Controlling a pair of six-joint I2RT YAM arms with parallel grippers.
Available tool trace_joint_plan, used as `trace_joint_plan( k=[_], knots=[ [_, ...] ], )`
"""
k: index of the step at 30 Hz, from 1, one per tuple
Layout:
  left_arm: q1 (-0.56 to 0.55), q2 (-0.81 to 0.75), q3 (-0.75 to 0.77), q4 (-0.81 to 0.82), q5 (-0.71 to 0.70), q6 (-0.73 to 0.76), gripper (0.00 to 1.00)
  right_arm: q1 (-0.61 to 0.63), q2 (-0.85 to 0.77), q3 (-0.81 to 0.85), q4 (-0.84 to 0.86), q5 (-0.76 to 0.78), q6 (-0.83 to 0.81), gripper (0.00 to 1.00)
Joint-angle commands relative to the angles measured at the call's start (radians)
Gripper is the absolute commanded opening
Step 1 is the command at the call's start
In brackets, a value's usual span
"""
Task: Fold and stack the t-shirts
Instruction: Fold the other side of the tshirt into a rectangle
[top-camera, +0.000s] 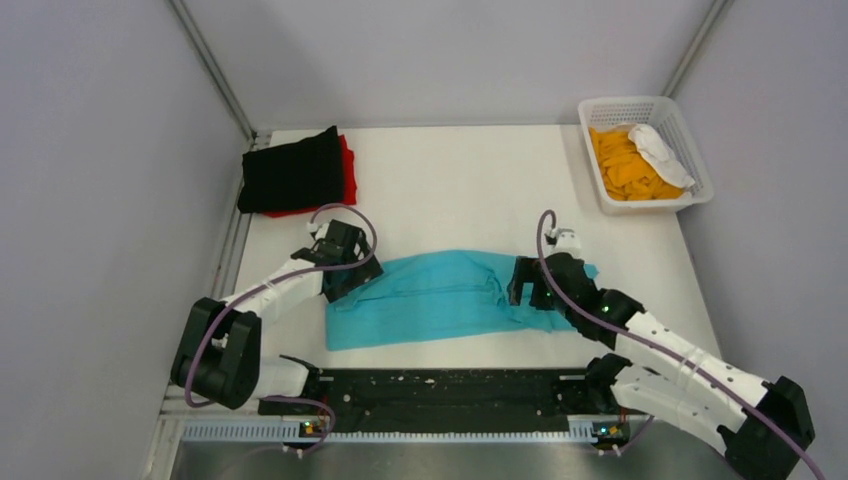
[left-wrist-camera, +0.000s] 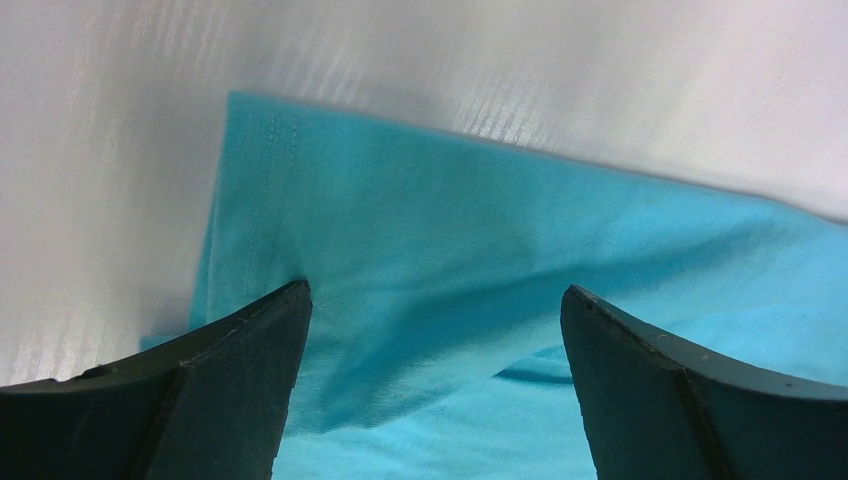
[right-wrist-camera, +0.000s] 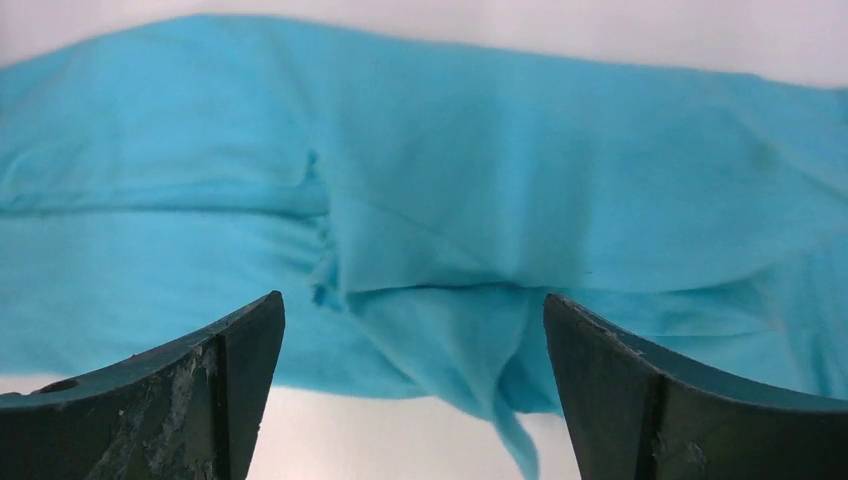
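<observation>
The turquoise-blue t-shirt lies folded into a long band across the middle of the table. My left gripper is open over the shirt's left end, with cloth between the spread fingers. My right gripper is open over the shirt's right end, where a loose flap hangs towards the camera. A black t-shirt lies folded on a red one at the back left. An orange t-shirt lies in the basket.
The white plastic lattice basket stands at the back right, with a white cloth on top of the orange shirt. Grey walls close in the table on the left, back and right. A black rail runs along the near edge.
</observation>
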Motion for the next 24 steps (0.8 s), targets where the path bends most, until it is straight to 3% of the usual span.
trace_joint_plan(
  k=[1, 7, 16, 24],
  knots=[
    [0.003, -0.024, 0.035, -0.01, -0.029, 0.004, 0.99, -0.106, -0.002, 0.044, -0.076, 0.218, 0.13, 0.99],
    [0.004, -0.004, 0.026, 0.001, -0.013, 0.003, 0.99, -0.441, -0.011, 0.004, -0.028, -0.009, 0.111, 0.95],
    [0.003, 0.003, 0.017, 0.01, -0.011, 0.009, 0.99, -0.46, 0.065, -0.044, 0.054, -0.163, 0.159, 0.78],
    [0.004, 0.005, 0.019, 0.016, -0.009, 0.01, 0.99, -0.46, 0.031, -0.109, 0.067, -0.198, 0.202, 0.71]
  ],
)
